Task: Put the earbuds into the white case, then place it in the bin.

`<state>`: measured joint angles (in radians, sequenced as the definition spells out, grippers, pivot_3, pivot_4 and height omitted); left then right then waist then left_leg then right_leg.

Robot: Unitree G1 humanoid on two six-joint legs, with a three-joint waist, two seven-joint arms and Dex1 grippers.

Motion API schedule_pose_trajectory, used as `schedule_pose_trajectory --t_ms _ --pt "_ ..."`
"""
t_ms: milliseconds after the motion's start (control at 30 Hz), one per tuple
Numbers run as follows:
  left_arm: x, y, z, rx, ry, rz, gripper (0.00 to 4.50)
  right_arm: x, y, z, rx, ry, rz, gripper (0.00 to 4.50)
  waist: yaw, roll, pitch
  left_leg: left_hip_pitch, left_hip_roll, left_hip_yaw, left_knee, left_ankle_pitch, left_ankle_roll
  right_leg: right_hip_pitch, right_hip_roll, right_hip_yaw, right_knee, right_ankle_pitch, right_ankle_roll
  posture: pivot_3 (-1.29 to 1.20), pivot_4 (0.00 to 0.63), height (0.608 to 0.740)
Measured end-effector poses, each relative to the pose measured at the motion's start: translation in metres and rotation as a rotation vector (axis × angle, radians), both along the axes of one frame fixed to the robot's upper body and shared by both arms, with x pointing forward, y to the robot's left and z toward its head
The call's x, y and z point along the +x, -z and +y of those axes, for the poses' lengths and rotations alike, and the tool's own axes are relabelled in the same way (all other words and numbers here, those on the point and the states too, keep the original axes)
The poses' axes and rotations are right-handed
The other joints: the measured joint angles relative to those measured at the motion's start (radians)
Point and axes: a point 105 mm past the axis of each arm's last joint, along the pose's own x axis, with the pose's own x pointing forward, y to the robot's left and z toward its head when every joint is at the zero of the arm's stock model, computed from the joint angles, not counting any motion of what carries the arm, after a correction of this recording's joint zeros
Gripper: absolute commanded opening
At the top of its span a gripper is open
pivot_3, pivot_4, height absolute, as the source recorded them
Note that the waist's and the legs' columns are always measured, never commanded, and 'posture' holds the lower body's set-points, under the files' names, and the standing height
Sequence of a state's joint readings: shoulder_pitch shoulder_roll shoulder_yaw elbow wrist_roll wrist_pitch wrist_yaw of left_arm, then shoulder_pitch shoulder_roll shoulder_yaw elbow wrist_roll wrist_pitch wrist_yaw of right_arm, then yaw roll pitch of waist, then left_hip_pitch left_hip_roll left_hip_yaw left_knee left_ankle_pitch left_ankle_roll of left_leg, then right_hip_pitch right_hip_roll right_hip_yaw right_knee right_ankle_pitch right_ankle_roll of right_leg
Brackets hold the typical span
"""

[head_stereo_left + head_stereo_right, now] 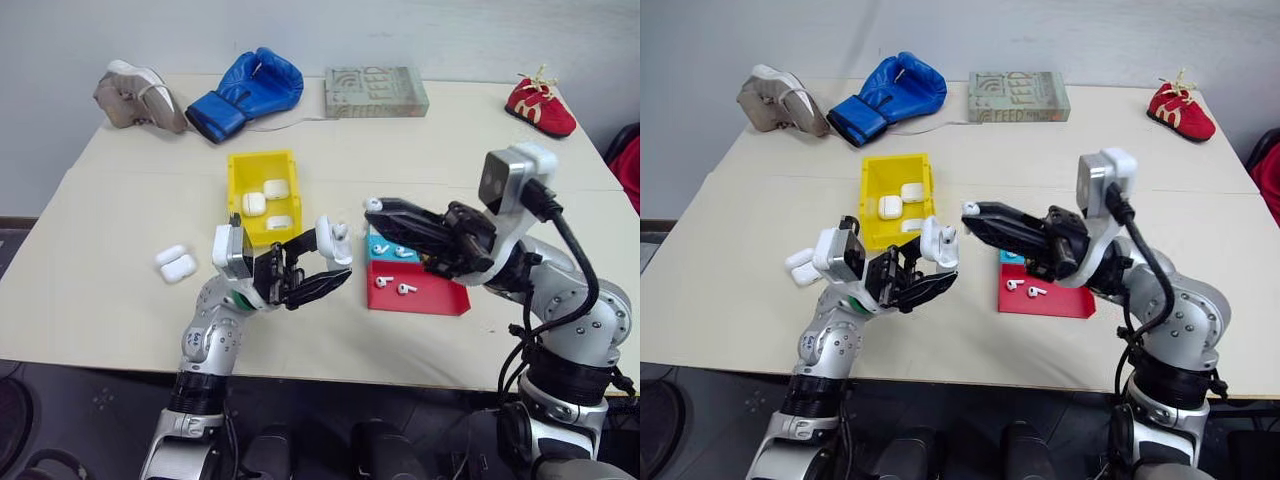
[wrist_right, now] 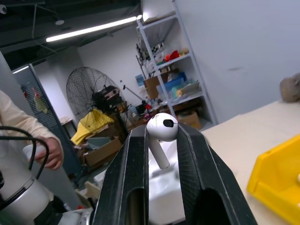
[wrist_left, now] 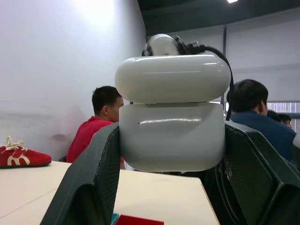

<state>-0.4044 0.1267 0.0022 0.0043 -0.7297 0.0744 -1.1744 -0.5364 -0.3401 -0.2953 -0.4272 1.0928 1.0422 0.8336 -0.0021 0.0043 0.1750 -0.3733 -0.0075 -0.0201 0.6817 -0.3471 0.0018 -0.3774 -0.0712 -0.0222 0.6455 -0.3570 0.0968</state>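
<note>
Above the front of the pale surface [image 1: 120, 300], seen from the head, the left end effector [image 1: 325, 262] is clamped on the white case [image 1: 334, 240], held up in the air with its lid flipped open, while the right end effector [image 1: 375, 207] faces it from just beside, pinching one of the earbuds [image 1: 373, 204] at its tip. Behind them sits the yellow bin [image 1: 236, 185] with three cases already in it; one more case lies to its left, and spare earbuds rest in a red tray [image 1: 425, 298] and a teal one. From the left wrist, the case [image 3: 172, 117] sits squarely between the two black fingers [image 3: 89, 187], gripped by its lower half with the lid upward, its long axis running across from finger to finger. It looks light, hard and glossy, so I'd judge it slippery; holding the body and leaving the lid free seems right. From the right wrist, the earbud [image 2: 161, 133] is squeezed at its stem, bulb outermost, stem slanting back between the fingers [image 2: 129, 187]. It is tiny and slick, so likely to twist or pop out.
</note>
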Motion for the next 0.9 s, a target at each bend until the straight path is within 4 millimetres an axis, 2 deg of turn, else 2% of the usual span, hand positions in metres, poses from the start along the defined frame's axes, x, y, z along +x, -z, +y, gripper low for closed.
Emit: schedule_pose_trajectory --t_ms 500,867,900 --pt "-0.001 0.001 -0.006 -0.026 0.004 0.020 2.78 -0.005 0.012 0.012 -0.040 -0.041 -0.003 0.42 0.000 0.000 0.000 0.000 0.000 0.000 0.000 0.000 0.000 0.000 0.000 0.000 -0.001 0.000 0.000 0.00 0.150 0.740" --pt "0.000 0.006 -0.006 -0.003 -0.011 0.027 2.78 -0.003 0.019 0.012 -0.119 -0.016 -0.044 0.42 0.001 0.000 0.000 0.000 0.000 0.000 0.000 0.000 0.000 0.000 0.000 0.000 -0.003 0.000 0.000 0.00 0.150 0.740" --pt "0.000 0.006 -0.006 -0.002 -0.011 0.027 2.78 -0.004 0.020 0.012 -0.124 -0.021 -0.047 1.15 0.001 0.000 0.000 0.000 0.000 0.000 0.000 0.000 0.000 0.000 0.000 0.000 -0.003 0.000 0.000 0.00 0.150 0.740"
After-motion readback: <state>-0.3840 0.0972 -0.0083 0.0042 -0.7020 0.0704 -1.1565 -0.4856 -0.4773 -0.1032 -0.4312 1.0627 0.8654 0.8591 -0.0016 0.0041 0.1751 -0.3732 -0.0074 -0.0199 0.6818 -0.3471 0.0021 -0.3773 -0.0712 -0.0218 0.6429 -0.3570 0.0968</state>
